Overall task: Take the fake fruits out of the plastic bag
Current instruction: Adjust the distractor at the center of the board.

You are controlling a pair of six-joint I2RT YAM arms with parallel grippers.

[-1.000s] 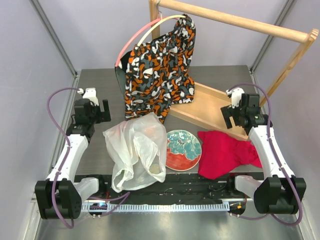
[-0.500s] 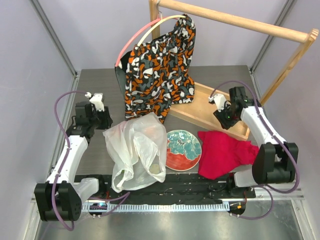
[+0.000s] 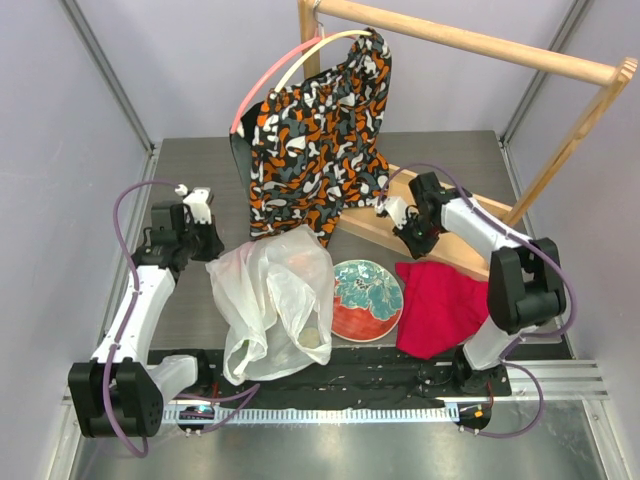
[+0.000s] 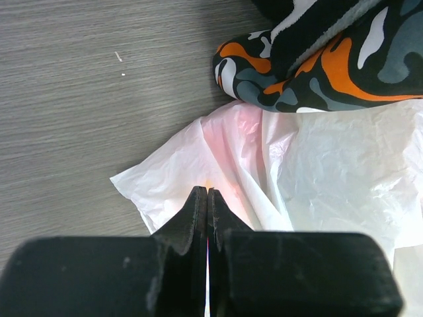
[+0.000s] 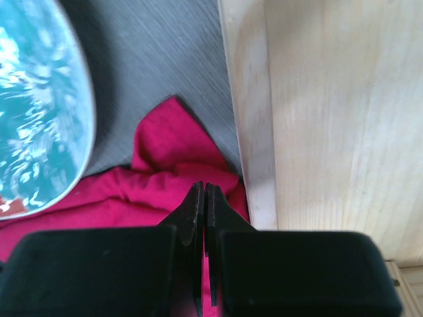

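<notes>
Cloth bag touches plastic bag under left gripper; red cloth lies under right gripper; both pressed together.

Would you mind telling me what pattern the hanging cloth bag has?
Cloth bag: orange, black, grey and white blotches; clearest in the top external view.

The left gripper has been lowered and brought up against the upper left edge of the bag. Its jaws, spread wide a second ago, are now pressed together over that edge. The right gripper has been swung leftward from the right end of the wooden base to the top corner of the red cloth, and its jaws have likewise been closed.
</notes>
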